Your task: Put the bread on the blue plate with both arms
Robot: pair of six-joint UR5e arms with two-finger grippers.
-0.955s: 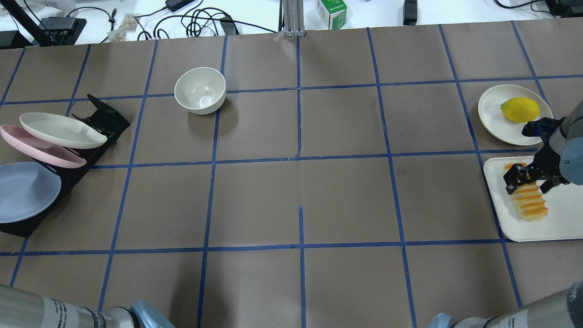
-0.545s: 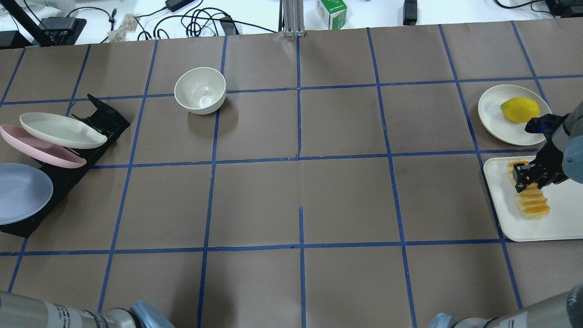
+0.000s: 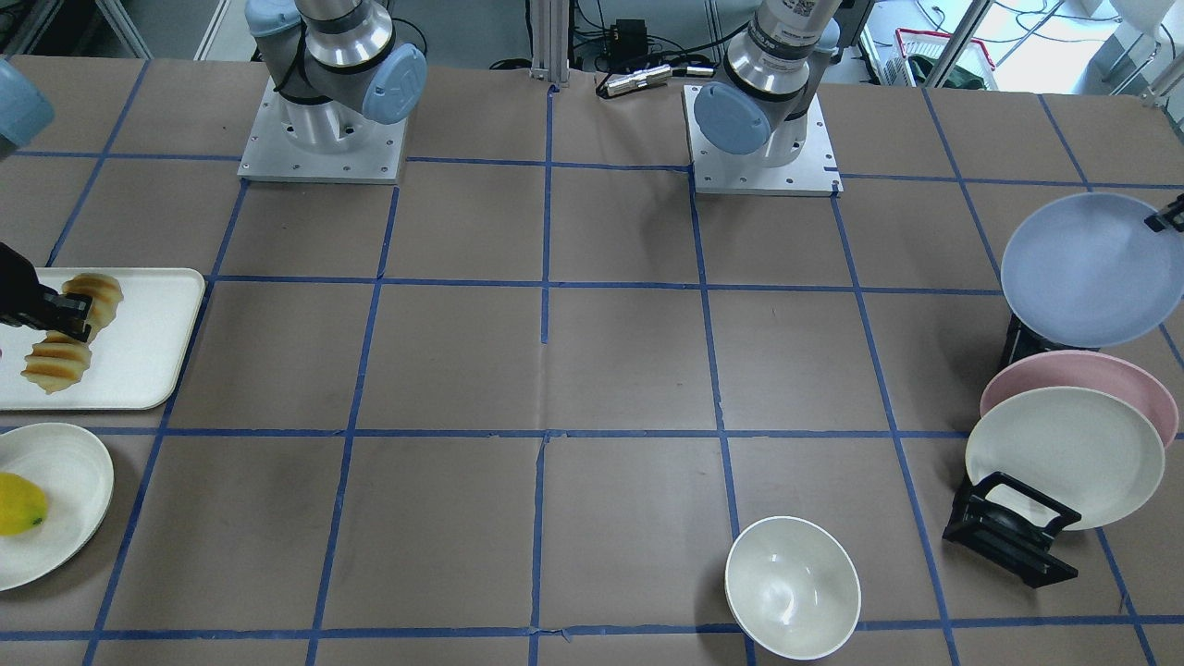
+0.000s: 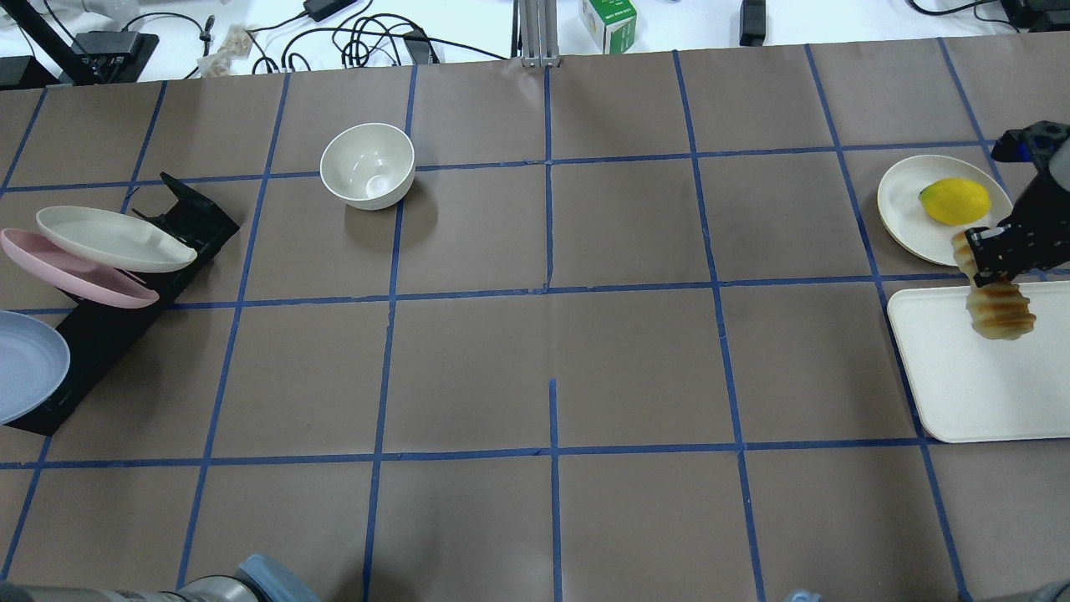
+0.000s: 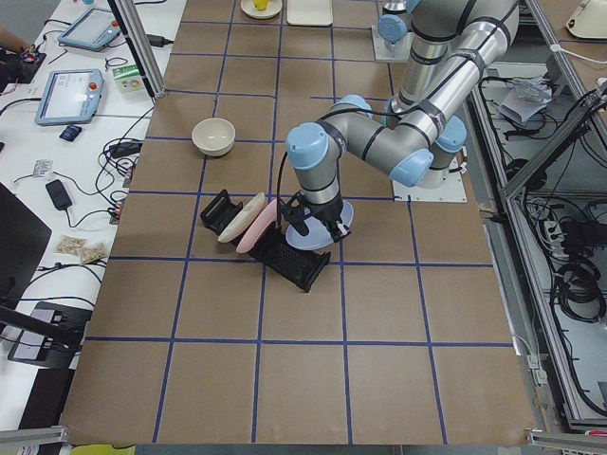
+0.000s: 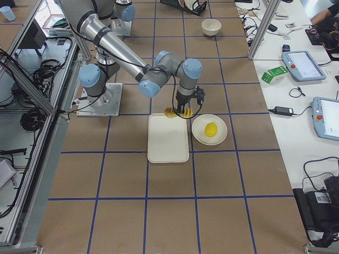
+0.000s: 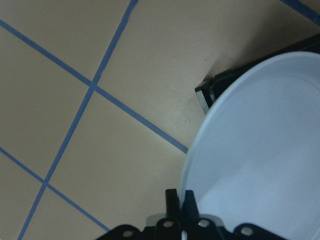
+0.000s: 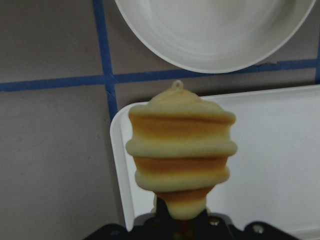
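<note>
The right gripper point(image 4: 986, 255) is pinching the bread point(image 4: 1001, 311) near its middle, fingers squeezed tight on it, both ends drooping below them over the white tray point(image 4: 961, 393). The left gripper point(image 7: 181, 207) is clamping the rim of the blue plate point(image 7: 260, 150) between nearly touching fingers point(image 7: 172, 200). A second ago the bread was lying on the tray between spread fingers, and the plate was sitting further into the black rack point(image 4: 100, 334).

The overhead camera is looking forward and down, the white bowl point(image 4: 368, 165) lying far from it; the front-facing camera is looking back from the bowl's side, sharing the whole table point(image 4: 635, 359). End cameras are looking lengthwise from afar; wrist cameras are hovering close.
</note>
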